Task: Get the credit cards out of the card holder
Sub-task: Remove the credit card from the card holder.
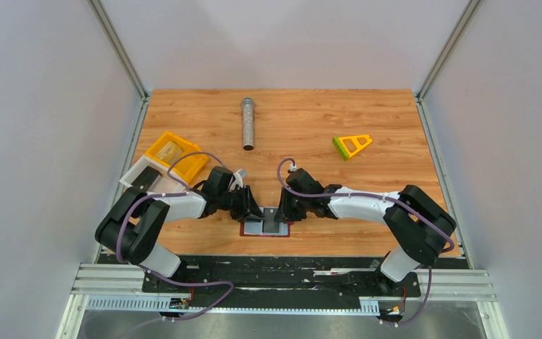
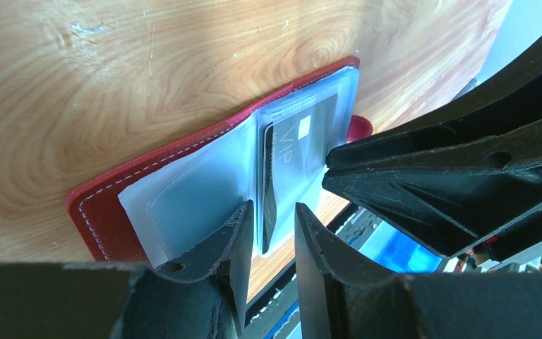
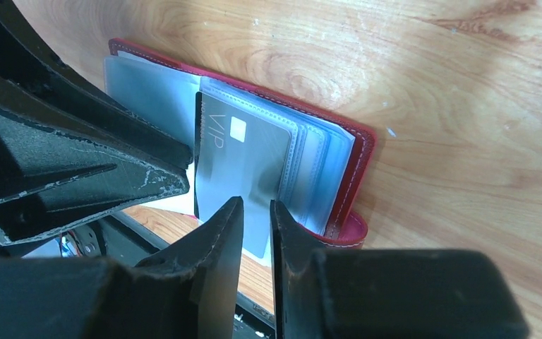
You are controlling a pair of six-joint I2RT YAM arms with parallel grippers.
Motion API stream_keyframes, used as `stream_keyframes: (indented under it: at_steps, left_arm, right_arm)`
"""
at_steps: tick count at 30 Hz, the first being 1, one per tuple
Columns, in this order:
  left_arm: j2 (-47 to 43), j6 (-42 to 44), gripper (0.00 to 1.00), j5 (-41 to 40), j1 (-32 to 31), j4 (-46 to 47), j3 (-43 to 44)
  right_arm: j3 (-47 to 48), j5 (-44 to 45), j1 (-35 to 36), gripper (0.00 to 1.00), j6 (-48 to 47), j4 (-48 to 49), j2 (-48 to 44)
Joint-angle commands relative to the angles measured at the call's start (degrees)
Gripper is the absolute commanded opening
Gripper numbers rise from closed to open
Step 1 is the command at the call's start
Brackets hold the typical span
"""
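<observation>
Red card holder (image 3: 356,169) lies open on the table (image 3: 430,78); grey card (image 3: 243,152) juts from its pockets; right hand (image 3: 256,206) just above it, fingers narrowly apart.

Card holder (image 1: 265,228): one; dark grey credit card (image 3: 243,152) in sight: one; clear pockets too layered to count. Trays: two, one yellow tray (image 1: 190,167), one white tray (image 1: 135,176); metal cylinder (image 1: 248,123): one; yellow-green triangular piece (image 1: 352,145): one. Grippers: two, left gripper (image 2: 272,212), right gripper (image 3: 255,205); two fingers each.

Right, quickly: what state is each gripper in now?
Left gripper: partly open, astride the dark card.
Right gripper: closing, above that card.
</observation>
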Motion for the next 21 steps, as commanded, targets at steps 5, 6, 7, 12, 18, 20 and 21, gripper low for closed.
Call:
stream_keyframes:
  at_steps: [5, 6, 7, 12, 18, 20, 21]
  left_arm:
    - [-0.5, 1.2, 0.36, -0.3, -0.2, 0.7, 0.5]
    - [-0.1, 0.5, 0.36, 0.0, -0.2, 2.1, 0.3]
    - [0.1, 0.2, 0.36, 0.6, -0.2, 2.8, -0.1]
    - [0.5, -0.9, 0.33, 1.4, -0.2, 4.5, -0.7]
    - [0.2, -2.4, 0.26, 2.6, -0.2, 6.2, -1.2]
    - [0.4, -3.1, 0.2, 3.4, -0.2, 7.4, -1.4]
    - [0.5, -3.3, 0.16, 3.5, -0.2, 7.7, -1.4]
  right_arm:
    - [-0.3, 0.0, 0.1, 0.2, 0.1, 0.2, 3.4]
    - [-0.3, -0.1, 0.2, 0.19, 0.1, 0.3, 3.6]
    - [-0.3, -0.1, 0.1, 0.19, 0.1, 0.3, 3.7]
    - [-0.4, 0.0, 0.0, 0.19, 0.2, 0.2, 3.7]
    - [-0.4, 0.0, -0.1, 0.18, 0.2, 0.0, 4.0]
    - [-0.5, -0.1, -0.2, 0.18, 0.1, 0.0, 4.0]
    - [-0.5, 0.0, -0.3, 0.18, 0.1, 0.0, 4.0]
